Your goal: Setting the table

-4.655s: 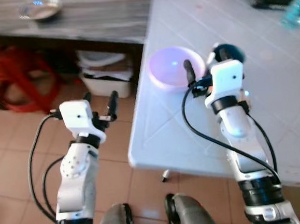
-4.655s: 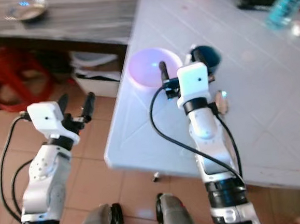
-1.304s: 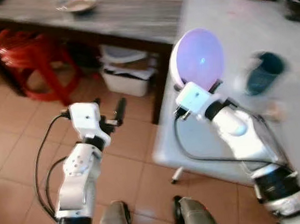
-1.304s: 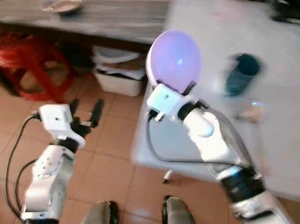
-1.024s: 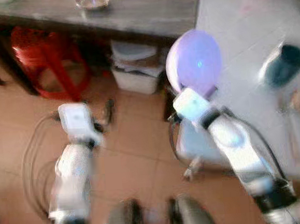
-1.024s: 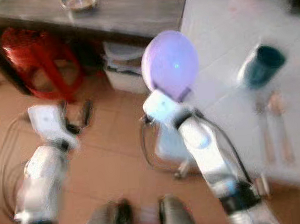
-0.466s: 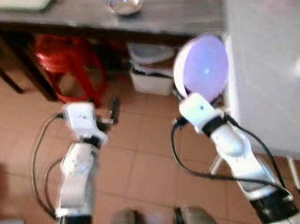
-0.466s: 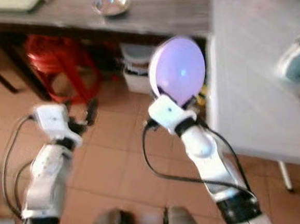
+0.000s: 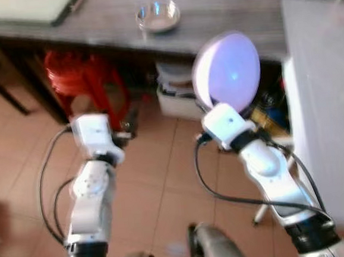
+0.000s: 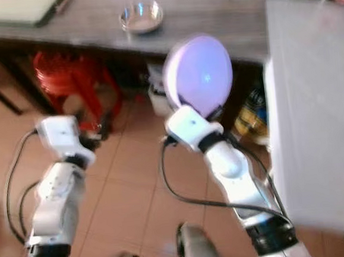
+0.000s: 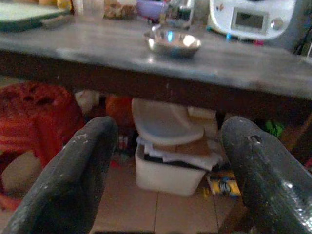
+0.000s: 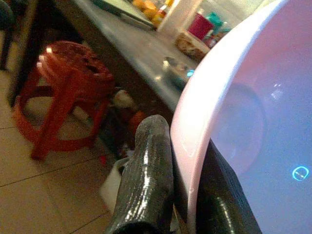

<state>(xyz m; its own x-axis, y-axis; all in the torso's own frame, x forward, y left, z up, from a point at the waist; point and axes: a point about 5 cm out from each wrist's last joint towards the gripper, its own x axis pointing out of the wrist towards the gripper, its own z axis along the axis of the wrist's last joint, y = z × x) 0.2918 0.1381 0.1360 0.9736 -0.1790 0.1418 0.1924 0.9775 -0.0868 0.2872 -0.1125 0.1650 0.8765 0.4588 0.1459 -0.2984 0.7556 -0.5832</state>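
In the left eye view, the right hand [image 9: 229, 113] is raised over the tiled floor [image 9: 165, 188], gripping the rim of a pale lilac round plastic bowl [image 9: 227, 70] that stands almost on edge, its hollow facing the camera. Behind it runs a long grey wooden worktop [image 9: 92, 21] carrying a small shiny metal dish [image 9: 158, 16]; a red plastic stool [image 9: 75, 76] and a white plastic bin [image 9: 178, 95] sit underneath. The edge of a white plastic table [image 9: 327, 92] lies at the right. The left hand [image 9: 127, 123] is held out high over the floor; its fingers are blurred here.

The right eye view repeats the scene, the lilac bowl between the worktop and the table.

In the left wrist view, the left hand's two black fingers [image 11: 73, 185] are spread wide with nothing between them, facing the white bin and the metal dish above.

In the right wrist view, the right hand's fingers [image 12: 148, 180] pinch the bowl's rim, one on each side of the wall.
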